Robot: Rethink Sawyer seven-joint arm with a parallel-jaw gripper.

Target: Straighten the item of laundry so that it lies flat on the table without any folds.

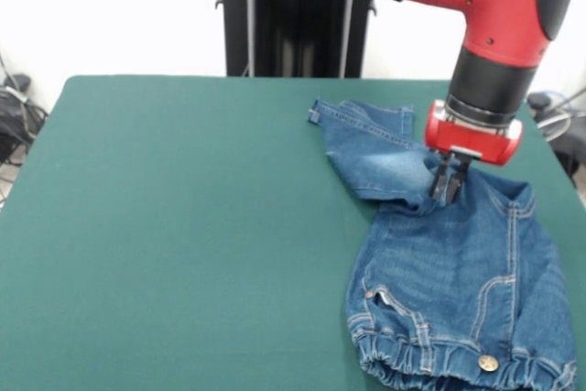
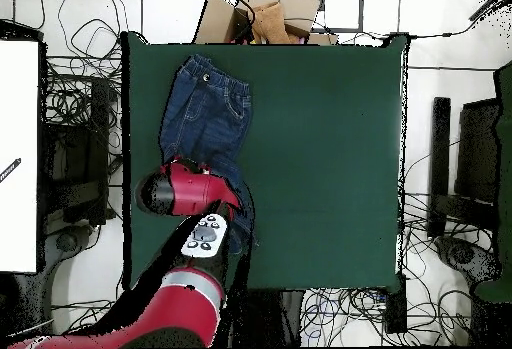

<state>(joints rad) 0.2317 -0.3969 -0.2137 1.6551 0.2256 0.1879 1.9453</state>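
The gripper (image 1: 448, 185) is down at the jeans (image 1: 458, 281), its dark fingers close together and sunk into the denim where one leg bends back across the other. From where I stand it looks pinched on a ridge of cloth there, though the fingertips are half buried in the fold, so I can't swear how much fabric it holds. Above it the black wrist and red forearm come down steeply.

The jeans lie toward one side of the green worktop (image 1: 183, 226), near its edge, with the gathered waistband (image 1: 430, 354) and brass button (image 1: 488, 363) at the near end in the front view. The seat and upper part look fairly flat. The trouble is the legs: one leg (image 1: 366, 148) swings off sideways at an angle, its cuff (image 1: 316, 116) pointing toward the middle of the worktop, and a thick crease sits right where the gripper is. From overhead the arm covers that end, so the leg ends can't be read there.

I'd judge this to be the grasp-and-pull stage on the folded leg, with the task well short of done. The next move would call for drawing that fold away from the waistband, low to the cloth, so the leg straightens without dragging the whole garment off the near edge.
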